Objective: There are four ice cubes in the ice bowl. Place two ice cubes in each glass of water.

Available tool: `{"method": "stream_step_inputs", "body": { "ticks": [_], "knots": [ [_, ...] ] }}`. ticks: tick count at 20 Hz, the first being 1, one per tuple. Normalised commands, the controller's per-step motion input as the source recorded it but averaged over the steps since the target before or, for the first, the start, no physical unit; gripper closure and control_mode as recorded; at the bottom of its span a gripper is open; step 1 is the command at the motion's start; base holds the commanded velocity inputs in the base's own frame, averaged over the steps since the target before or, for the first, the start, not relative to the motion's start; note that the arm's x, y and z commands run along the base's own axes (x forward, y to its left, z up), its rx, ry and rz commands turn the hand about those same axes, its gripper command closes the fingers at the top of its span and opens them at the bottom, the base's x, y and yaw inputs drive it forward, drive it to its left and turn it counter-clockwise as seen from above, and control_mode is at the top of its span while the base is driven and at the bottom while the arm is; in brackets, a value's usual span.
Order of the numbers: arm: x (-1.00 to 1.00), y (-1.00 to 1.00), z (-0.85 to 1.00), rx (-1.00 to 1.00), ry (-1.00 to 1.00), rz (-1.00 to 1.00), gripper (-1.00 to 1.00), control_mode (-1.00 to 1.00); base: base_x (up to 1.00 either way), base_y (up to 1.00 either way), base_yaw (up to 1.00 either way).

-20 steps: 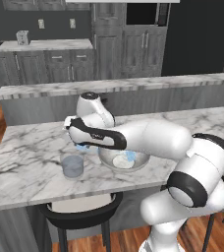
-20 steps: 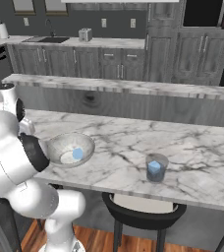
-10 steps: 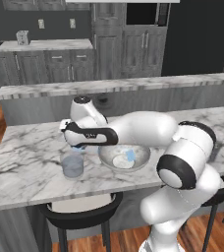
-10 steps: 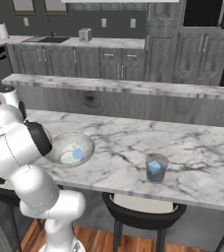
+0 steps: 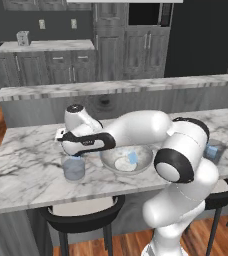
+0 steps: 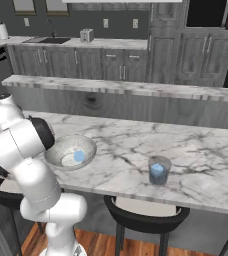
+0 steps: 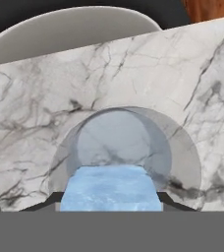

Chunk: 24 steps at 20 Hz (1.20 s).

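Note:
My gripper (image 5: 76, 156) hangs just above the left glass of water (image 5: 74, 169), shut on a pale blue ice cube (image 7: 110, 189). In the hand view the cube sits between the fingertips (image 7: 49, 202), right over the mouth of that glass (image 7: 182, 152). To the right stands the metal ice bowl (image 5: 107, 160), with one ice cube (image 5: 133, 158) lying in it. From the right base view, the ice bowl (image 6: 56, 147) holds its cube (image 6: 79, 156), and the other glass of water (image 6: 159, 172) has an ice cube (image 6: 157, 169) inside.
The marble counter (image 5: 26, 165) has a raised ledge (image 5: 136, 87) behind it. Black stools (image 5: 81, 212) stand under the front edge. The far glass (image 5: 213, 150) sits behind my arm's elbow. A stool seat (image 7: 70, 27) lies beyond the counter edge.
The hand has drifted slightly left and settled over the left glass, cube still held. The arm's elbow has swung left. The bowl and glasses have not moved.

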Motion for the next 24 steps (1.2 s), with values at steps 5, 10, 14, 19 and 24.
{"method": "stream_step_inputs", "body": {
  "ticks": [5, 10, 14, 19, 24],
  "knots": [
    [0.01, 0.03, -0.34, -0.04, 0.0, 0.0, 1.0, -1.0, 0.0, 0.0, 0.0],
    [0.16, 0.22, -0.14, -0.04, 0.0, 0.0, 1.0, -1.0, 0.0, 0.0, 0.0],
    [0.19, 0.17, -0.03, -0.03, 0.0, 0.0, 1.0, -1.0, 0.0, 0.0, 0.0],
    [0.18, 0.06, -0.07, -0.02, 0.0, 0.0, 1.0, -1.0, 0.0, 0.0, 0.0],
    [0.21, 0.0, -0.18, -0.02, 0.0, 0.0, 1.0, -1.0, 0.0, 0.0, 0.0]
  ]
}}
